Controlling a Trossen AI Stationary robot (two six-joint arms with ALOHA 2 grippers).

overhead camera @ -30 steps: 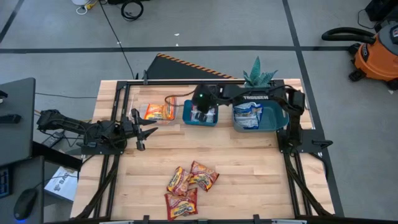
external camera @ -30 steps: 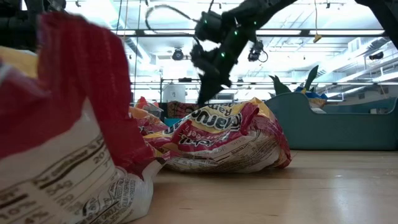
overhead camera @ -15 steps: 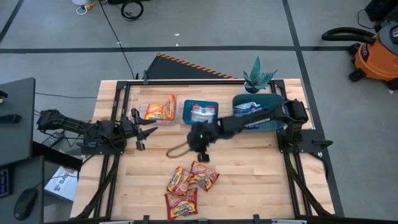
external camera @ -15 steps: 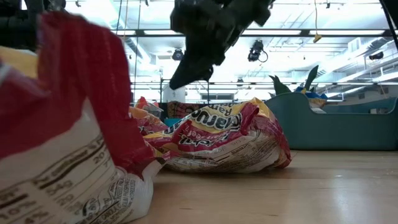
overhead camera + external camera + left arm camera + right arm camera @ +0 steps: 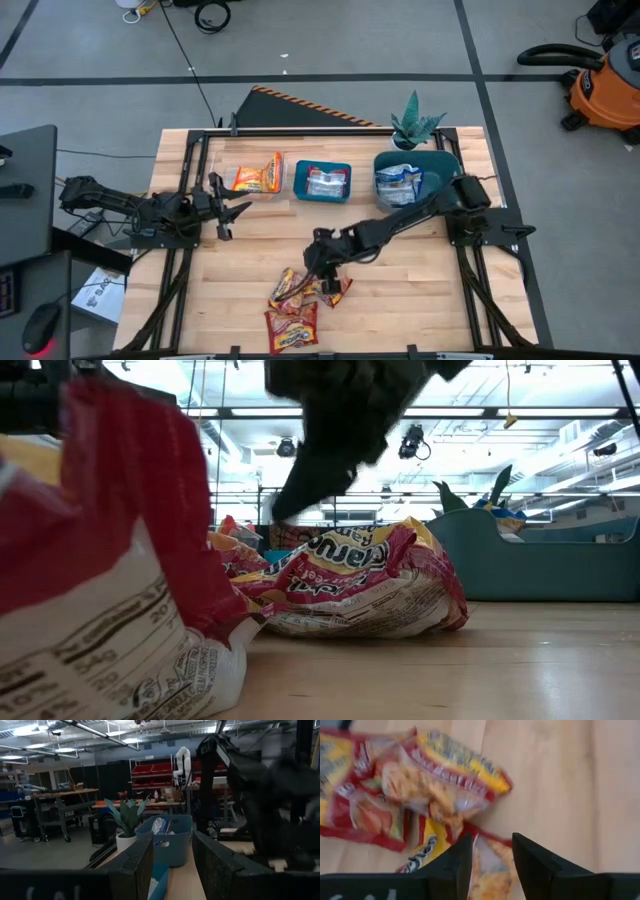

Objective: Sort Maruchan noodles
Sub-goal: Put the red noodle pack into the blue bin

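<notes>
Three red-and-yellow noodle packets (image 5: 292, 305) lie flat in a loose pile near the table's front edge; the low view shows one (image 5: 360, 582) up close. My right gripper (image 5: 314, 270) hangs just over the pile's far side, slanting down, open, with one packet (image 5: 487, 862) showing below the gap between its fingers. Orange packets (image 5: 257, 178) lie in a clear bin, and blue-and-white ones in the right teal bin, with a red-and-white one in the middle teal bin. My left gripper (image 5: 226, 206) waits open at the table's left side, holding nothing.
The three bins stand in a row along the far edge, with a potted plant (image 5: 414, 122) behind the right one. Bare wood lies between the bins and the pile. My right arm (image 5: 400, 222) stretches across the table's middle from the right.
My right gripper has swung from over the middle teal bin toward the near edge and down, tipping more steeply, and now hangs over the red-and-yellow pile. The packets have not moved.
</notes>
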